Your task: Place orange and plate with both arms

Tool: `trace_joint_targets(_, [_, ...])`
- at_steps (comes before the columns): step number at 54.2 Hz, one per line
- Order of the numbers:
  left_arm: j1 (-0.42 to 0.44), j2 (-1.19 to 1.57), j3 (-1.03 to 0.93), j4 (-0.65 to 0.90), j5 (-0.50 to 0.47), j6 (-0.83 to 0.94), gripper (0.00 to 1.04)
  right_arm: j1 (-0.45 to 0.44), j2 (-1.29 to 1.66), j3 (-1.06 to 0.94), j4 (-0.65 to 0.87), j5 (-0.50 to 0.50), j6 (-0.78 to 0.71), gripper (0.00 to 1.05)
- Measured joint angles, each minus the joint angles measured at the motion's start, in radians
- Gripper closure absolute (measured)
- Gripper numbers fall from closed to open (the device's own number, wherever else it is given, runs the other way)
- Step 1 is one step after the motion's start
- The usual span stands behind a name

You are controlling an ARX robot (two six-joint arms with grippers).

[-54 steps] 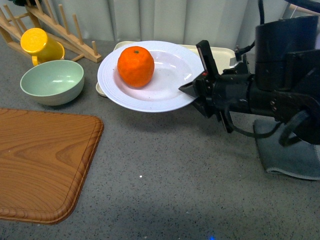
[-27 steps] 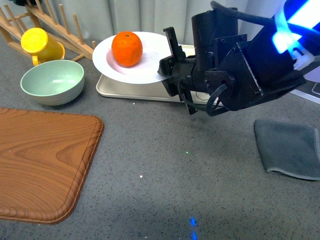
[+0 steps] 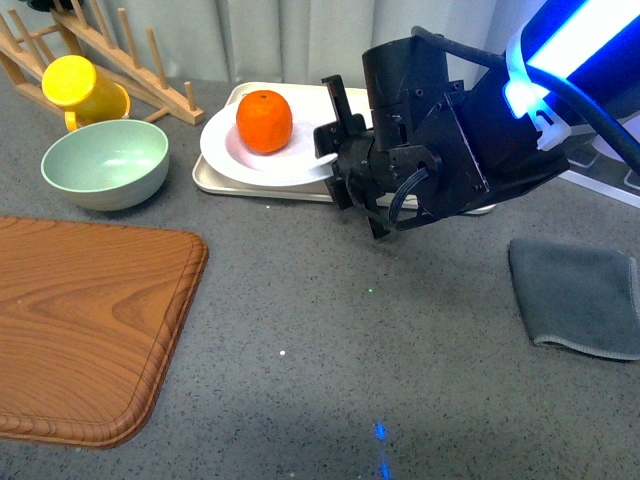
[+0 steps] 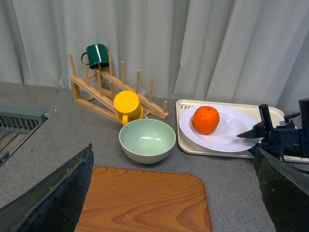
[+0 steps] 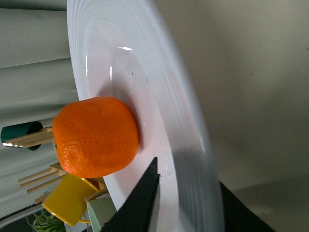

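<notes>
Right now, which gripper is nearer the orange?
Right. The right gripper grips the plate rim beside the orange; the left gripper hangs back over the wooden board.

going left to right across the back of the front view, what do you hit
yellow cup → pale-green bowl → orange on the plate → right claw clamping the plate's rim → grey cloth

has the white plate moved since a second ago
Yes. The plate, gripped at its rim by the right gripper, has shifted down onto the beige tray, judged against the green bowl.
</notes>
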Motion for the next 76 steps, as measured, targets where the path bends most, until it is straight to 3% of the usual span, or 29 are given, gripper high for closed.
trace_joint_targets(18, [0.0, 0.0, 0.0, 0.0, 0.0, 0.0, 0.07, -0.008, -0.048, -0.069, 0.026, -0.008, -0.013, 0.37])
trace_joint_targets(27, [0.0, 0.0, 0.0, 0.0, 0.0, 0.0, 0.07, -0.018, -0.217, -0.232, -0.02, 0.099, -0.2, 0.07])
trace_joint_targets(42, [0.0, 0.0, 0.0, 0.0, 0.0, 0.0, 0.07, -0.045, -0.551, -0.595, 0.068, 0.365, -0.716, 0.09])
trace_joint_targets(45, [0.0, 0.0, 0.0, 0.0, 0.0, 0.0, 0.07, -0.068, -0.663, -0.716, 0.107, 0.376, -0.842, 0.09])
trace_joint_targets(57, [0.0, 0.0, 0.0, 0.0, 0.0, 0.0, 0.07, -0.154, -0.969, -1.051, 0.148, 0.383, -1.109, 0.09])
trace_joint_targets(70, [0.0, 0.0, 0.0, 0.0, 0.0, 0.0, 0.07, -0.243, -1.488, -1.32, -0.1, 0.359, -1.316, 0.09])
trace_joint_targets(76, [0.0, 0.0, 0.0, 0.0, 0.0, 0.0, 0.07, -0.29, -1.806, -1.362, -0.373, 0.278, -1.346, 0.09])
